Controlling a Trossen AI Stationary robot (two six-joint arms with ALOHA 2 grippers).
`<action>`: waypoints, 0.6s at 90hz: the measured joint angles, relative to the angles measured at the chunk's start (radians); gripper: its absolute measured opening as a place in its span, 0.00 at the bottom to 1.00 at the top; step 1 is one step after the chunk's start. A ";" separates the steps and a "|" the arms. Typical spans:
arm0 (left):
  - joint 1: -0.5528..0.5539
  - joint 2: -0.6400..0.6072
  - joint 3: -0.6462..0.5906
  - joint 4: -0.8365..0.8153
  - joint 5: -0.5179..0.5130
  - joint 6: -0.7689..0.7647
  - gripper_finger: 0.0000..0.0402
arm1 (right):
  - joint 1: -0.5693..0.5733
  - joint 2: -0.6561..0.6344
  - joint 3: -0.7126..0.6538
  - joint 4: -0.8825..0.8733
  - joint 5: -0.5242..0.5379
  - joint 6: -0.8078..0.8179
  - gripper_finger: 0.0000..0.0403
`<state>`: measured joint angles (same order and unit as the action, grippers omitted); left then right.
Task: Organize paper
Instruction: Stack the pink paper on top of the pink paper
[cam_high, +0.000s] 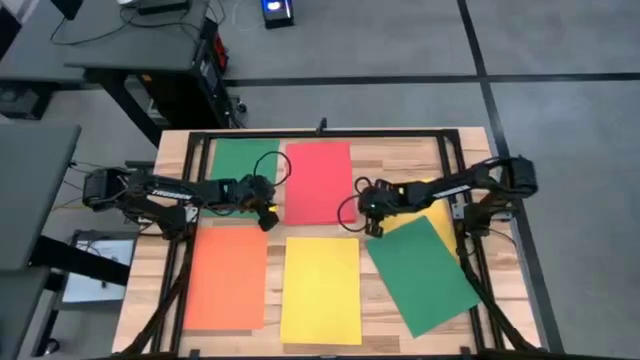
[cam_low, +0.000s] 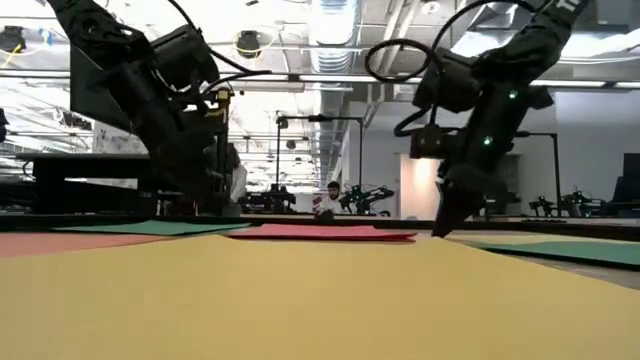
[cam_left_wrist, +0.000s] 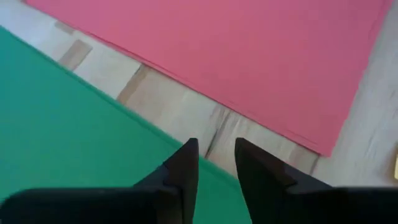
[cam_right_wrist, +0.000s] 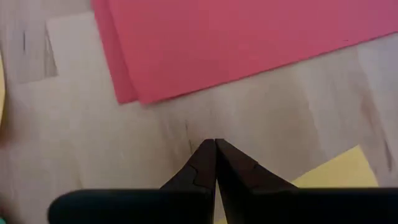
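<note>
Clearly the paper (cam_high: 318, 182) is thin, limp and slippery; my right jaws (cam_right_wrist: 215, 144) pressed together, left jaws (cam_left_wrist: 214, 148) slightly spread, I'd pinch an edge.

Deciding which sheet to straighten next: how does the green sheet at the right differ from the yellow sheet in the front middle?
The green sheet at the right lies rotated, askew to the table's edges; the yellow sheet in the front middle lies square. The green one overlaps another yellow sheet; the front yellow one touches no sheet. Both look alike in size and lie flat.
</note>
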<state>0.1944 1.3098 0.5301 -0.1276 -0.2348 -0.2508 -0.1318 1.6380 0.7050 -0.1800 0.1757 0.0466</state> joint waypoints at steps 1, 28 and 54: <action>0.000 0.001 0.000 -0.002 0.002 0.000 0.19 | -0.001 0.003 0.004 -0.003 0.000 -0.002 0.00; 0.021 0.176 0.095 -0.034 0.054 0.045 0.02 | -0.009 0.051 0.080 -0.030 -0.016 -0.029 0.00; 0.037 0.361 0.288 -0.208 0.076 0.074 0.00 | -0.001 0.051 0.081 -0.038 -0.027 -0.021 0.00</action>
<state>0.2314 1.6712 0.8179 -0.3357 -0.1589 -0.1765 -0.1327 1.6890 0.7860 -0.2177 0.1491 0.0255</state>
